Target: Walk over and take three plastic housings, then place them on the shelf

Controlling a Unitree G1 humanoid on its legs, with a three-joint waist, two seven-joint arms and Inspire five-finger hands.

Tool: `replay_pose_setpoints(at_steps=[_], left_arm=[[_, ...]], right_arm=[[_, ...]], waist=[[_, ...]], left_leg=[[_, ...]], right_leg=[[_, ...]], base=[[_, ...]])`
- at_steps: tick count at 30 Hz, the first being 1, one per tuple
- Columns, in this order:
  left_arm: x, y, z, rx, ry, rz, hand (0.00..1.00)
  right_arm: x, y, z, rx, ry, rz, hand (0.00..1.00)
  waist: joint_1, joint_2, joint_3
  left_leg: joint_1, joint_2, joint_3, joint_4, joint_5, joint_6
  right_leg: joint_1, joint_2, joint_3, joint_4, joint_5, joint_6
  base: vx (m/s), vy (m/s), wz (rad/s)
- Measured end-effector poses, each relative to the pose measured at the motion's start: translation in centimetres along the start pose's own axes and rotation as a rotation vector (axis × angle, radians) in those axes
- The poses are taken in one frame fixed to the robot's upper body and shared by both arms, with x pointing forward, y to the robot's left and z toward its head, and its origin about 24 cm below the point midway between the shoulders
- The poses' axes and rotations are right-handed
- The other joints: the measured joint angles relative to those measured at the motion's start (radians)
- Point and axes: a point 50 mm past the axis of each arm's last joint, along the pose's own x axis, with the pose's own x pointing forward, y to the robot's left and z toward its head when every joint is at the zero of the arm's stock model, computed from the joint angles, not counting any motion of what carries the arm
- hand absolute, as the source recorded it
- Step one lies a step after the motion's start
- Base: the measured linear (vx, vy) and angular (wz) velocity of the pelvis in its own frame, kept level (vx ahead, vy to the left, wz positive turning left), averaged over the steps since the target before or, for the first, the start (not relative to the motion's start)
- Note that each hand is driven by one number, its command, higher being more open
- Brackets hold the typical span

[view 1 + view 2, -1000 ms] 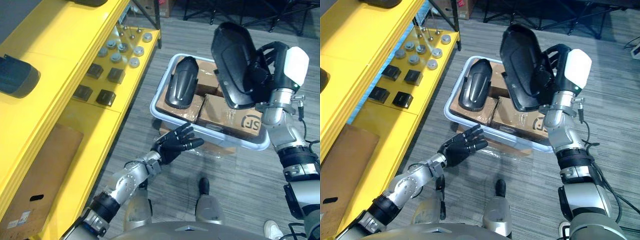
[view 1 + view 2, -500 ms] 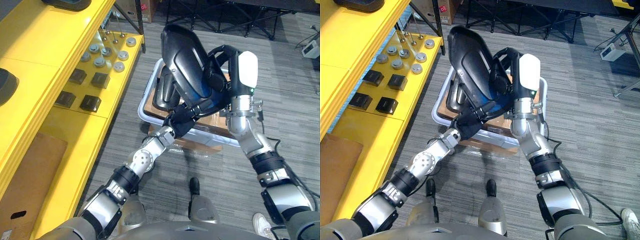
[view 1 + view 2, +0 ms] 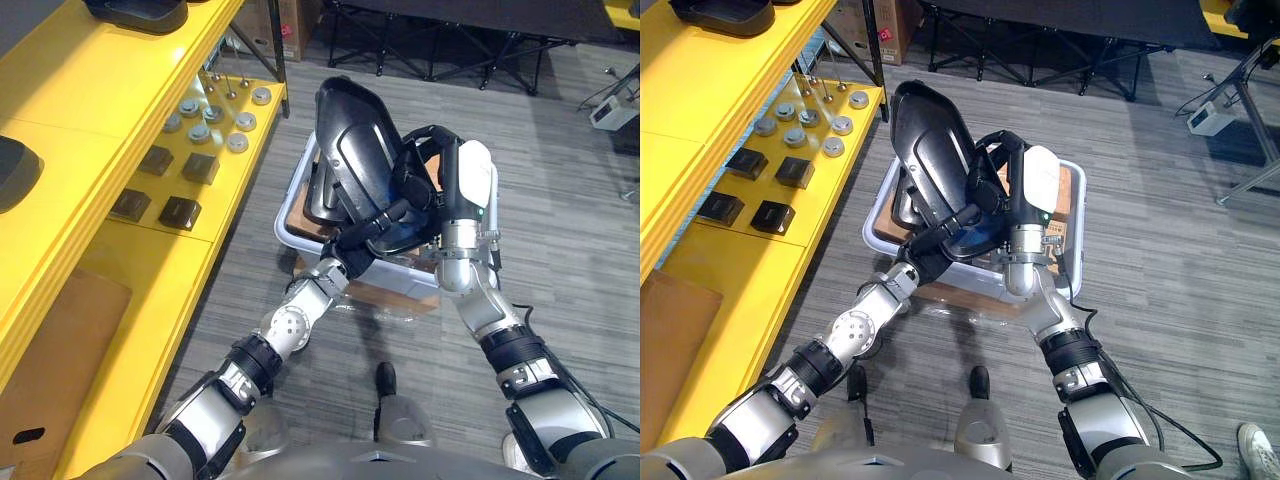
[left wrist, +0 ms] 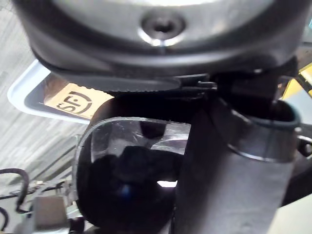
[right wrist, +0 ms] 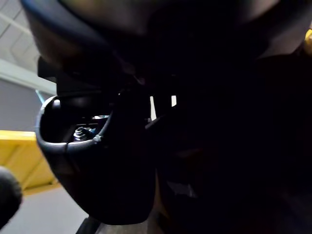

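Left eye view: a black plastic housing (image 3: 355, 150) is held upright at frame centre. The right hand (image 3: 432, 190) has its fingers curled round the housing's right edge. The left hand (image 3: 357, 240) has its fingers open against the lower end.

Right eye view: below the housing, a grey bin (image 3: 875, 243) stands on the floor. A yellow shelf (image 3: 700, 110) runs along the frame's left.

Left wrist view: the glossy housing surface (image 4: 126, 190) is close up, with the bin rim (image 4: 24, 92) behind it.

Right wrist view: the dark housing edge (image 5: 73, 146) shows, with the shelf (image 5: 19, 161) beyond.

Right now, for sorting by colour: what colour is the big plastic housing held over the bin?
Glossy black: the curved plastic housing, best in left eye view.
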Motion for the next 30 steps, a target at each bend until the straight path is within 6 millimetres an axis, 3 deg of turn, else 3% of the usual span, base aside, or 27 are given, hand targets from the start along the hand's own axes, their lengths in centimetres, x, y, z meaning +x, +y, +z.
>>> replay_pose_setpoints(at_steps=[4, 7, 8, 17, 30], left_arm=[[-0.4, 0.8, 0.5, -0.090, -0.089, 0.047, 1.00], [-0.5, 0.9, 0.8, -0.127, -0.137, 0.071, 1.00], [-0.5, 1.0, 0.9, -0.148, -0.151, 0.075, 0.00], [-0.5, 1.2, 2.3, -0.258, -0.283, 0.106, 0.00], [-0.8, 1.7, 3.4, -0.040, -0.184, 0.022, 0.00]], right_arm=[[-0.9, 1.0, 0.4, 0.050, 0.015, 0.001, 0.00], [-1.1, 1.3, 0.7, 0.061, 0.016, -0.003, 0.00], [-1.1, 1.4, 0.7, 0.065, 0.019, -0.008, 0.00], [-4.1, 2.0, -0.8, 0.094, 0.134, 0.020, 0.00], [-7.0, 1.5, -0.2, 0.206, 0.105, -0.042, 0.00]], waist=[[0.002, -0.027, -0.021], [0.009, -0.030, -0.023], [0.012, -0.030, -0.023], [0.030, -0.032, -0.024], [0.013, -0.068, -0.055]], left_leg=[[0.000, 0.000, -0.002, 0.000, 0.000, 0.000], [0.000, -0.001, -0.005, 0.000, 0.000, -0.001], [0.000, -0.001, -0.007, 0.000, 0.000, -0.001], [0.002, -0.001, -0.012, 0.000, 0.000, 0.000], [0.002, -0.005, -0.010, 0.001, -0.003, 0.000]], right_leg=[[0.002, 0.000, -0.003, -0.002, 0.000, 0.000], [0.005, -0.001, -0.006, -0.002, 0.000, 0.000], [0.006, -0.001, -0.008, -0.002, 0.000, 0.000], [0.013, -0.001, -0.014, -0.002, -0.001, -0.001], [0.019, -0.005, -0.015, -0.015, 0.000, 0.000]], base=[[0.00, 0.000, 0.00], [0.00, -0.005, 0.03], [-0.01, -0.007, 0.05], [-0.01, -0.002, 0.01], [0.00, 0.000, 0.00]])
